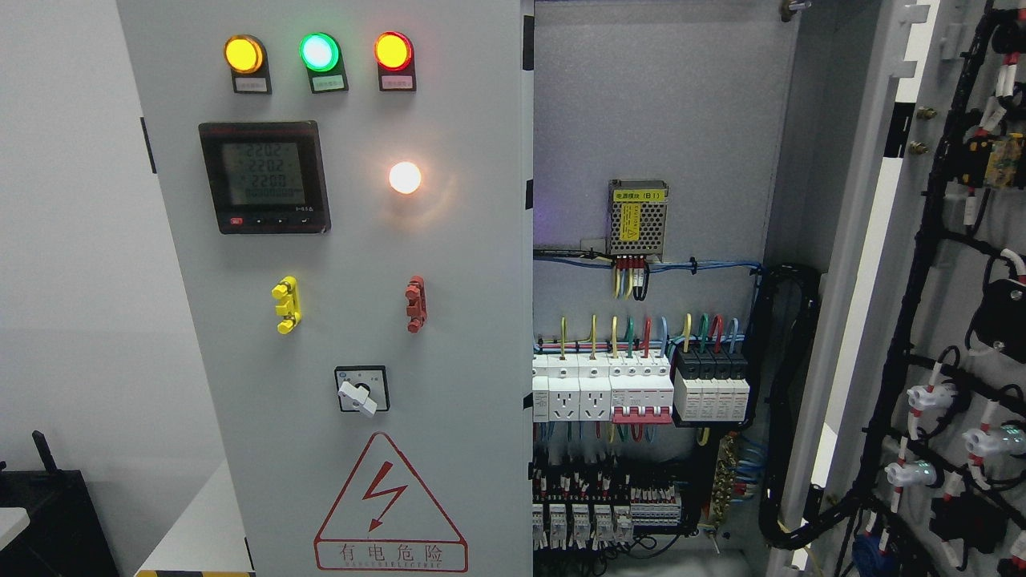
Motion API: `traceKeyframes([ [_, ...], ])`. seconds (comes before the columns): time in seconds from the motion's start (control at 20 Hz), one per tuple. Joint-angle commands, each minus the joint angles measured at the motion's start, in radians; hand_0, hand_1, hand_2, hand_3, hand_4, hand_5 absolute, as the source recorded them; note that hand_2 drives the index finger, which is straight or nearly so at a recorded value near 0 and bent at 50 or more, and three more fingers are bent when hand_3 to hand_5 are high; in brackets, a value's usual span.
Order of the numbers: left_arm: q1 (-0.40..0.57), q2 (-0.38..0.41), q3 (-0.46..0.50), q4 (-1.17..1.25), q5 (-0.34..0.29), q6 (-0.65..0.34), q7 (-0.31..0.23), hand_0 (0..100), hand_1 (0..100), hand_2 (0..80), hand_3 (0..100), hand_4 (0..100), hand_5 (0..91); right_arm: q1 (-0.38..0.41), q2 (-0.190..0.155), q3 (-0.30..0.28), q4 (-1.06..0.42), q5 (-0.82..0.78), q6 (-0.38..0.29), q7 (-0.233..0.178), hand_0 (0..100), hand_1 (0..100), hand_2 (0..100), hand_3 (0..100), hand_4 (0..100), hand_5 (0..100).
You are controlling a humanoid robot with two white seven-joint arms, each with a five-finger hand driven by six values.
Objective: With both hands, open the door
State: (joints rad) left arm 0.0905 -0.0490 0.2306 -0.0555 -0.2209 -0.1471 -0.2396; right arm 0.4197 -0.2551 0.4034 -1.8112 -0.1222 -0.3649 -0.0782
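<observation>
A grey electrical cabinet fills the head view. Its left door (449, 320) stands closed and carries three lit indicator lamps (318, 52), a digital meter (264, 177), a glowing white lamp (405, 178), a rotary switch (361, 390) and a red lightning warning sign (389, 506). The right door (946, 336) is swung wide open at the right edge, its inner face showing black cable looms. The cabinet interior (649, 120) is exposed, with breakers (641, 389) and coloured wires. Neither of my hands or arms shows anywhere.
A yellow handle (286, 304) and a red handle (415, 304) stick out of the left door. A power supply (638, 219) hangs on the back panel. A black object (48, 521) sits at the lower left beside a white wall.
</observation>
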Motion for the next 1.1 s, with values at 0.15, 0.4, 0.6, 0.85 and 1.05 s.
traceKeyframes([
  [0.15,0.000,0.000,0.000,0.000,0.000,0.000,0.000,0,0,0.0,0,3,0.0,-0.182,0.027,-0.008,0.033,-0.001,-0.005,-0.002,11,0,0,0,0,0],
  [0.4,0.000,0.000,0.000,0.000,0.000,0.000,0.000,0,0,0.0,0,3,0.0,-0.236,0.026,-0.012,0.038,-0.002,0.000,0.000,11,0,0,0,0,0],
  [0.6,0.000,0.000,0.000,0.000,0.000,0.000,0.002,0,0,0.0,0,3,0.0,-0.285,0.030,-0.009,0.038,-0.004,0.052,0.000,11,0,0,0,0,0],
  [0.85,0.000,0.000,0.000,0.000,0.000,0.000,0.000,0,0,0.0,0,3,0.0,-0.366,0.030,-0.008,0.056,-0.004,0.107,0.000,11,0,0,0,0,0],
  [1.05,0.000,0.000,0.000,0.000,0.000,0.000,0.002,0,0,0.0,0,3,0.0,-0.407,0.031,-0.011,0.062,-0.005,0.138,0.000,11,0,0,0,0,0],
])
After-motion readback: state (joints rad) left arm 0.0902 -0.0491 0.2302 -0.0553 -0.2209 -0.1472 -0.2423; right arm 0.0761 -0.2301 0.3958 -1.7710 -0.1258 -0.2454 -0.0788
